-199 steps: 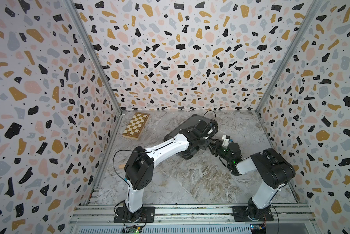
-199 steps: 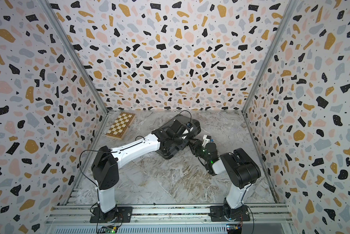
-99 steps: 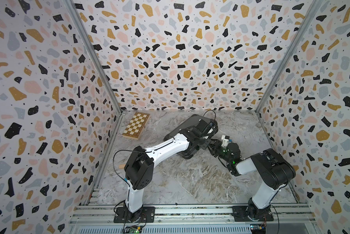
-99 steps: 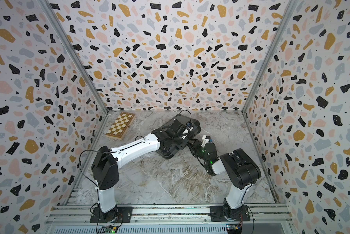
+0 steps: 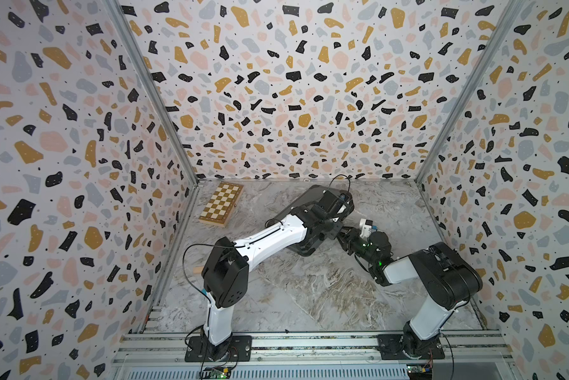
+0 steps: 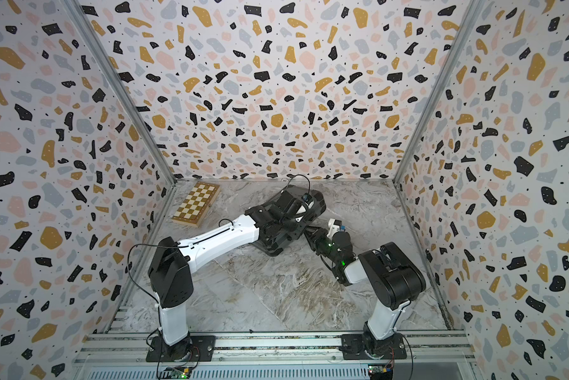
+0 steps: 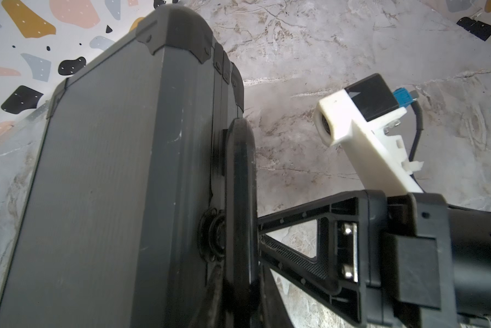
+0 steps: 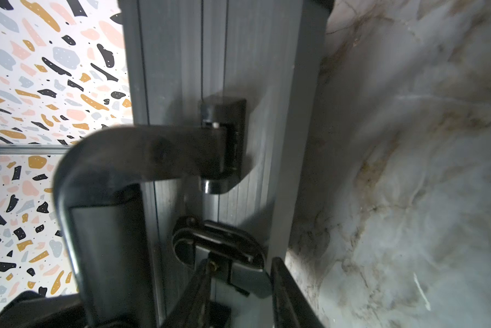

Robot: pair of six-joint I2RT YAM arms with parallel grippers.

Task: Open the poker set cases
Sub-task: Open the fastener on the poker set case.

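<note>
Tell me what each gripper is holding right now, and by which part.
The left gripper looks shut on the case by its handle. The right gripper straddles a latch; whether it grips cannot be told.

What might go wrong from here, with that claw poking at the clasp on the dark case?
1. The right gripper straddles a small latch beside the handle; its fingers might slip off, leaving the poker set case shut.
2. The left arm reaches across the lid and may keep it from lifting.
3. Both arms crowd the same edge of the case, so they might bump.
</note>
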